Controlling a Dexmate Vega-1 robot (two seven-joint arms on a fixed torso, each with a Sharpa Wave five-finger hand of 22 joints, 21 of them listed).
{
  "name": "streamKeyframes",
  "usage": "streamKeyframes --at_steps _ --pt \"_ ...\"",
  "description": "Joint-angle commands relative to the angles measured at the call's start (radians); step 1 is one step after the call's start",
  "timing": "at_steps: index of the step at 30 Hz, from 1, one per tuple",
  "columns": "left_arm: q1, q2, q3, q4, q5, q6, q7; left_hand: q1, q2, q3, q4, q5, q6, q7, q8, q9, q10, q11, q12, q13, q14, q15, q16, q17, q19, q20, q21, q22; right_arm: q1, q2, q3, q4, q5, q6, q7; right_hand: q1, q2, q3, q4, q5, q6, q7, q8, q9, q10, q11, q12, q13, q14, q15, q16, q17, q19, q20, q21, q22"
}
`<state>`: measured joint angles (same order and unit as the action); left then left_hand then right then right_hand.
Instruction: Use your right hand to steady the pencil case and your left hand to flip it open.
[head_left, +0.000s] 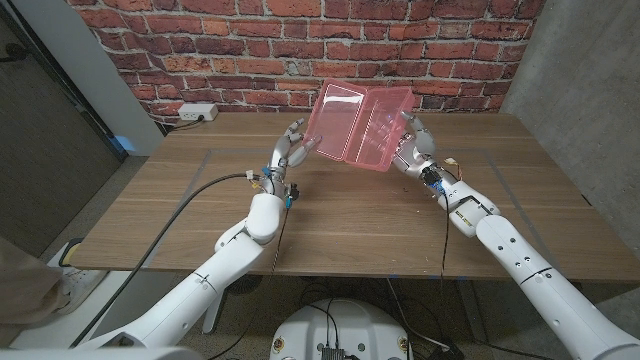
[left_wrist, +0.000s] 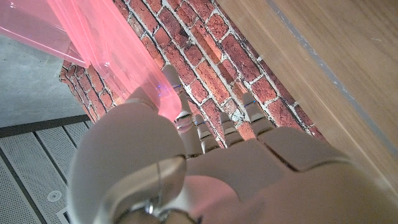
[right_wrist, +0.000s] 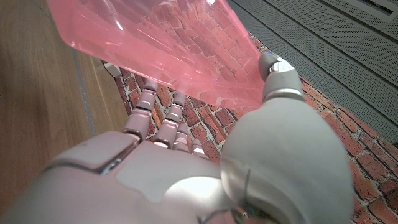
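One pink pencil case (head_left: 362, 128) open, gripped by right hand (head_left: 413, 146); left hand (head_left: 290, 148) touching.

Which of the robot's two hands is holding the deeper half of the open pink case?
The right hand. It grips the deeper tray side of the pink pencil case, while the left hand touches the edge of the flatter lid half.

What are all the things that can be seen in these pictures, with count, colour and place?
pencil case: one, clear pink, open, held up above the far middle of the table between both hands
table: one, brown wood, in front of the robot
brick wall: one, red, behind the table
power outlet: one, white, on the table's far left corner, against the wall
left hand: one, white, touches the case's left edge
right hand: one, white, holds the case's right end
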<state>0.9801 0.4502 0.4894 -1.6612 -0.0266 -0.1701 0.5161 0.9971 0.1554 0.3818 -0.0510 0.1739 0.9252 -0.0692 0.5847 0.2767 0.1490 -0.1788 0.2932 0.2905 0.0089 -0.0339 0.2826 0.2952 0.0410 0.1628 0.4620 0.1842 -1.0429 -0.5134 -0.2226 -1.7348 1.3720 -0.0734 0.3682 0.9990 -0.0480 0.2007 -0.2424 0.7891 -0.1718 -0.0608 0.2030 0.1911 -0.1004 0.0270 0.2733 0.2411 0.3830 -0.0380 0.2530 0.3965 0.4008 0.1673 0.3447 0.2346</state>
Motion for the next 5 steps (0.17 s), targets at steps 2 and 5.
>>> streamKeyframes --at_steps 2,5 --pt "-0.023 -0.024 0.009 0.043 -0.021 0.008 0.008 0.007 0.005 0.023 -0.003 0.006 -0.004 -0.003 0.008 0.006 -0.006 -0.005 -0.002 0.002 0.007 -0.029 -0.001 0.005 0.0 -0.006 -0.001 0.005 0.047 0.0 0.007 0.044 0.012 -0.043 0.038 0.143 0.153 0.089 0.079 0.0 -0.064 -0.006 -0.003 0.003 -0.008 0.003 -0.003 0.003 0.006 -0.042 0.006 0.003 0.062 -0.056 0.011 0.016" --pt "-0.039 -0.033 0.015 0.064 -0.022 0.0 0.008 0.005 0.005 0.025 -0.003 0.006 -0.002 -0.004 0.009 0.005 -0.005 -0.006 -0.002 0.002 0.007 -0.03 -0.001 0.005 0.001 -0.007 -0.002 0.005 0.053 0.001 0.008 0.053 0.007 -0.046 0.035 0.143 0.153 0.089 0.08 -0.001 -0.065 -0.007 -0.003 0.003 -0.008 0.003 -0.003 0.003 0.006 -0.044 0.005 0.004 0.061 -0.057 0.011 0.016"
